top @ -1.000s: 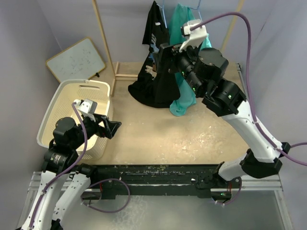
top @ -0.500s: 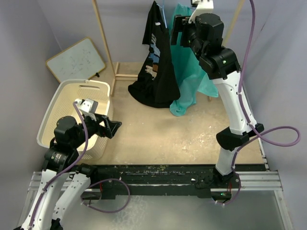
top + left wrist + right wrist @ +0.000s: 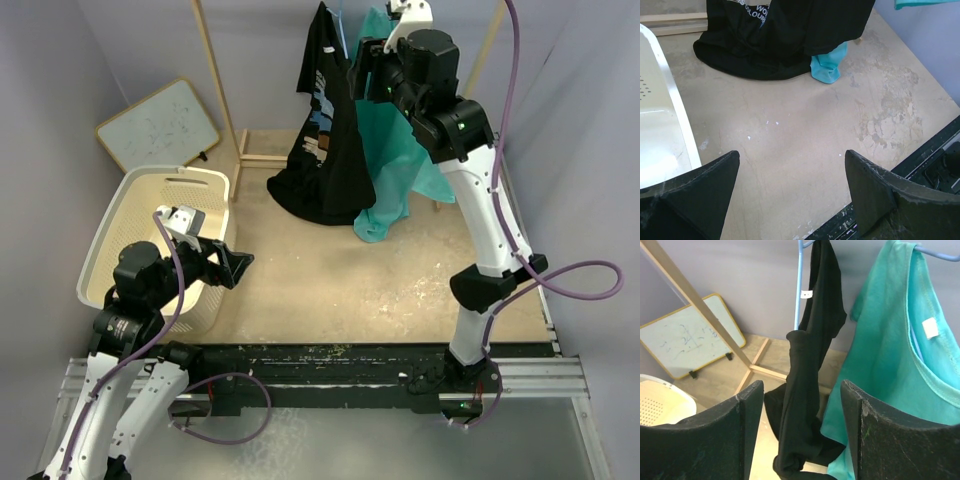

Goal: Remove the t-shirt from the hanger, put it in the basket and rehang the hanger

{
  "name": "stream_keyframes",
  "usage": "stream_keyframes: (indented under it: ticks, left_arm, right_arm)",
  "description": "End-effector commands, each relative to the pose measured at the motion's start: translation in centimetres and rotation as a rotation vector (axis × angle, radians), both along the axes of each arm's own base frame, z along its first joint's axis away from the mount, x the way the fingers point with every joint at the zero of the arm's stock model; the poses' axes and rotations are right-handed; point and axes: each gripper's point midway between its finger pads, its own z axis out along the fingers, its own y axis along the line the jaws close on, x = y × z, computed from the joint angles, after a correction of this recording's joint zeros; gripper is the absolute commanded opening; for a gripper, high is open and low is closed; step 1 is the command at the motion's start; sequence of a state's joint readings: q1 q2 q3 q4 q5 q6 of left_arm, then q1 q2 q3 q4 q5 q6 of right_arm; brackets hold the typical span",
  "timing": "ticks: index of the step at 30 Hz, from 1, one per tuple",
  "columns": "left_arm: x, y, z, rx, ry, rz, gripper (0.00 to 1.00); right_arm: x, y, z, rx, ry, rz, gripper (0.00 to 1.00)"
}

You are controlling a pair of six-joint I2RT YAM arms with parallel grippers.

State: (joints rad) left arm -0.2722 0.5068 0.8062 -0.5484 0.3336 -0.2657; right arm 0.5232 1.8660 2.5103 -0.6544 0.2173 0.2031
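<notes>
Because the garments hang from a rail at the top of the overhead view, the right arm stands reared tall over the sandy table (image 3: 380, 300), and the wooden rack (image 3: 218, 90) rises at the upper left to carry that rail. The white laundry basket (image 3: 175, 175) sits at the left edge beside the left arm, probably so that a freed shirt can be dropped in.

The black t-shirt (image 3: 325, 150) hangs at the top centre. It looks skewed on its support, and its hem is pooled on the table. The teal t-shirt (image 3: 395, 170) hangs just to its right, touching it low down. A whiteboard (image 3: 160, 125) leans at the upper left, apart from the work.

The right gripper (image 3: 362, 70) is raised to collar height with its fingers (image 3: 700, 440) partly open and closing and nothing between them. In its own view it frames the black shirt, which I judge to be its target. The left gripper (image 3: 238, 268) is low at the left, spread wide and empty, and appears to be waiting.

A pale blue hanger (image 3: 799, 285) shows above the black shirt. A second blue bar (image 3: 935, 252) crosses the teal collar at the upper right.

By count there are two shirts, two hanger parts, two grippers, one basket, one whiteboard and one rack.
</notes>
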Motion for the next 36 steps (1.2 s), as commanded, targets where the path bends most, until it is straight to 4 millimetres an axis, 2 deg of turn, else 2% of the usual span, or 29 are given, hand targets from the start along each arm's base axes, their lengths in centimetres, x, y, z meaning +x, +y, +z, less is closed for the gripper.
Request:
stream_keyframes:
  ticks: [1,9,12,14,16,17,22,25,32,33,34,36]
  left_arm:
    - [0.2,0.1,2.1,0.000,-0.067,0.002,0.88]
    - [0.2,0.1,2.0,0.000,-0.065,-0.001,0.88]
    - [0.2,0.1,2.0,0.000,-0.065,-0.002,0.88]
    - [0.2,0.1,2.0,0.001,-0.065,-0.002,0.88]
    - [0.2,0.1,2.0,0.001,-0.065,-0.002,0.87]
    - [0.2,0.1,2.0,0.001,-0.065,-0.001,0.86]
    - [0.3,0.2,2.1,-0.002,-0.064,0.008,0.76]
    - [0.3,0.2,2.2,-0.005,-0.065,0.012,0.77]
    - [0.5,0.2,2.5,-0.026,-0.070,0.024,0.87]
    - [0.6,0.2,2.5,-0.027,-0.070,0.025,0.91]
    - [0.7,0.3,2.4,-0.030,-0.064,0.032,0.99]
    - [0.8,0.4,2.3,-0.039,-0.047,0.052,0.99]
  right_arm:
    - [0.6,1.2,0.2,0.034,-0.014,0.042,0.64]
    - [2.1,2.1,-2.0,0.016,0.028,0.040,0.62]
    - [2.6,2.1,-2.6,0.009,0.035,0.025,0.55]
    - [2.9,1.9,-2.7,0.007,0.035,0.011,0.36]
    - [2.9,1.6,-2.6,0.004,0.033,-0.006,0.07]
    - [2.9,1.3,-2.3,0.005,0.027,-0.019,0.00]
    - [1.9,-0.2,0.5,0.008,-0.056,-0.052,0.00]
    - [0.8,-1.6,3.0,0.018,-0.127,-0.084,0.00]
    - [-2.9,-4.4,8.5,0.090,-0.270,-0.123,0.00]
    - [-3.4,-4.5,9.0,0.098,-0.286,-0.110,0.00]
    - [-3.7,-4.6,9.3,0.103,-0.292,-0.109,0.00]
    - [-4.4,-4.8,9.5,0.102,-0.286,-0.097,0.00]
